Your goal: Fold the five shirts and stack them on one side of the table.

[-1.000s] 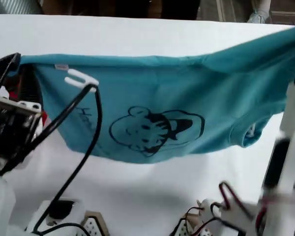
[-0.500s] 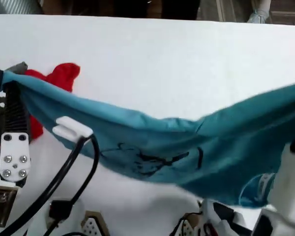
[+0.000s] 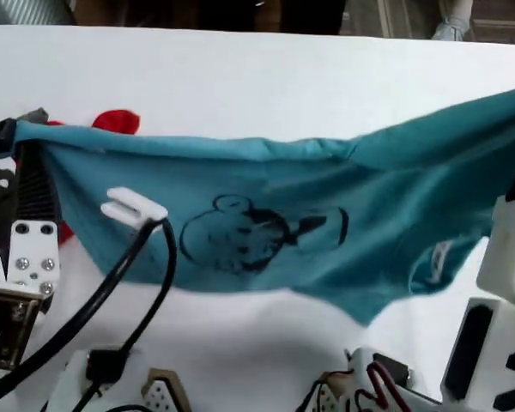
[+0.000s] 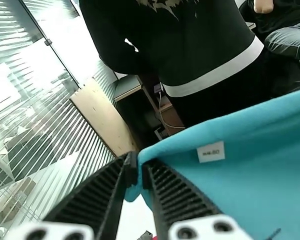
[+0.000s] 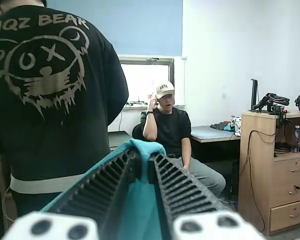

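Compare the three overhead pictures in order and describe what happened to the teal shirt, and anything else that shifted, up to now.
The teal shirt, held stretched between the left gripper and right gripper, had swung nearly edge-on half a second ago. It now hangs down again with its print facing the camera. The red cloth that the swing exposed is mostly covered again. Both grippers stayed shut on the shirt's top edge.

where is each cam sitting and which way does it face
High view: fixed above, looking down on the white table; arm bodies and a cable at the near edge, teal shirt hung between.
Left wrist view: on the left arm, facing the room past the left gripper, shut on a shirt corner.
Right wrist view: on the right arm, facing the room past the right gripper, shut on the shirt.
Shared: all see the shirt.
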Available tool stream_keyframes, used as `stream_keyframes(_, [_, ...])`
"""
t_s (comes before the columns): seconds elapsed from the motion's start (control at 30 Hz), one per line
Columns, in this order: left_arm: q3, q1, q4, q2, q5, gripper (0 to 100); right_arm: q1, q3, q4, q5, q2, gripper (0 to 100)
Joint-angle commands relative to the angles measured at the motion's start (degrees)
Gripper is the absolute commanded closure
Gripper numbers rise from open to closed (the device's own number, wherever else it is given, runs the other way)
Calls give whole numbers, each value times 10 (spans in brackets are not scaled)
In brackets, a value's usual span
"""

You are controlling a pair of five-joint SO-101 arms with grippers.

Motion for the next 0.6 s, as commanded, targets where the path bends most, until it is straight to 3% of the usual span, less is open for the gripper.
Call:
stream_keyframes(0.0, [-4, -5, -16, -2, 4, 976, 7, -15, -13, 5, -13, 978])
stream_keyframes(0.57, [5, -5, -11, -55, 5, 976, 3, -11, -12, 5, -95, 978])
